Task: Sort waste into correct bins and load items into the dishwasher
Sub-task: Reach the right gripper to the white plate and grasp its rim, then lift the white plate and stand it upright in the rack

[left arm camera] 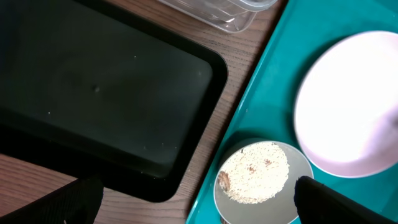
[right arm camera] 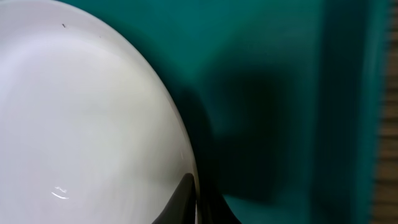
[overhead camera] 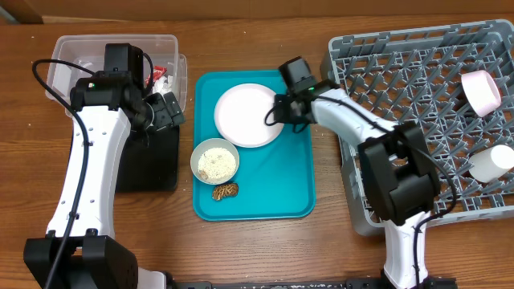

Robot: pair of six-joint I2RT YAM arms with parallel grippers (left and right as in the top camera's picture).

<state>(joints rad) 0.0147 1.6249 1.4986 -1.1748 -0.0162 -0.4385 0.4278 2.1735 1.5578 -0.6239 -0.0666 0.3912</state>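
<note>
On the teal tray (overhead camera: 283,178), the right tool (overhead camera: 278,112) sits at the rim of the large plate (overhead camera: 243,116), already clamped; it should lift level toward the rack (overhead camera: 418,88).

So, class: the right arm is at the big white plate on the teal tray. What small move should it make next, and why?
Probably lift the plate toward the rack; the right gripper already grips the rim nearest the rack. A fingertip sits at that rim, the plate lies flat on the teal tray, and the rack stands beside it.
</note>
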